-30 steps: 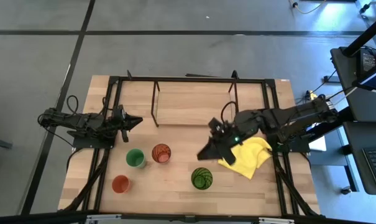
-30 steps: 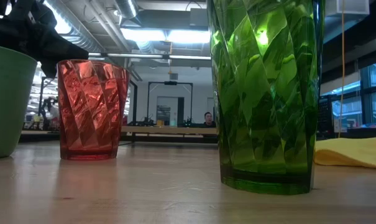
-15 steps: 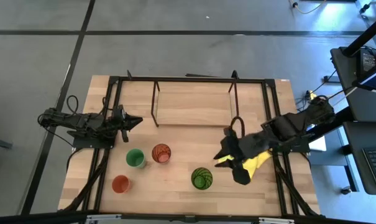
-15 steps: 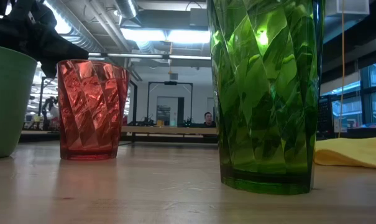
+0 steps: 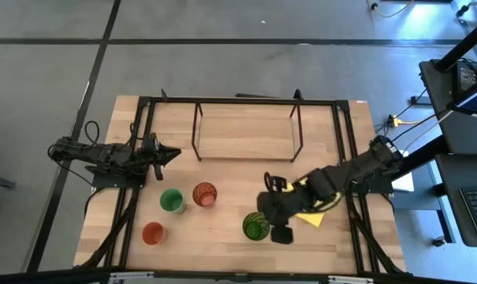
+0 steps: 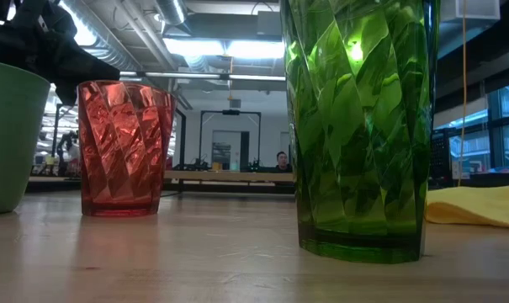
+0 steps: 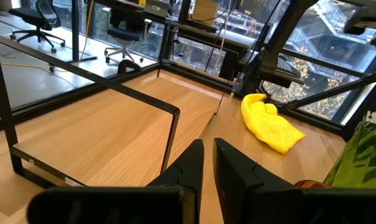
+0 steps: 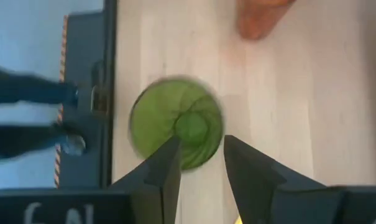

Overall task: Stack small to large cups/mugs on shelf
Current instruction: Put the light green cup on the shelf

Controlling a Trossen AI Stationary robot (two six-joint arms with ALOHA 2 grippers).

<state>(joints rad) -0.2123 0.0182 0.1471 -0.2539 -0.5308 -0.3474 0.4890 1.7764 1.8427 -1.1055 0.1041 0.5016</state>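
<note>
My right jaws (image 5: 276, 223) hang parted above the olive-green tumbler (image 5: 255, 226), its rim just ahead of them; left jaws (image 5: 169, 153) nearly closed, empty, beside the shelf (image 5: 244, 134).

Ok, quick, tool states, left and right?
Left tool: shut, holding nothing, beside the shelf.
Right tool: open, empty, above the olive-green cup.

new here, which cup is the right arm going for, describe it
On the table, in front of the shelf, four cups stand. It is the olive cup, rightmost, beside the yellow cloth, with the right gripper above it. It is the tallest, faceted.
</note>
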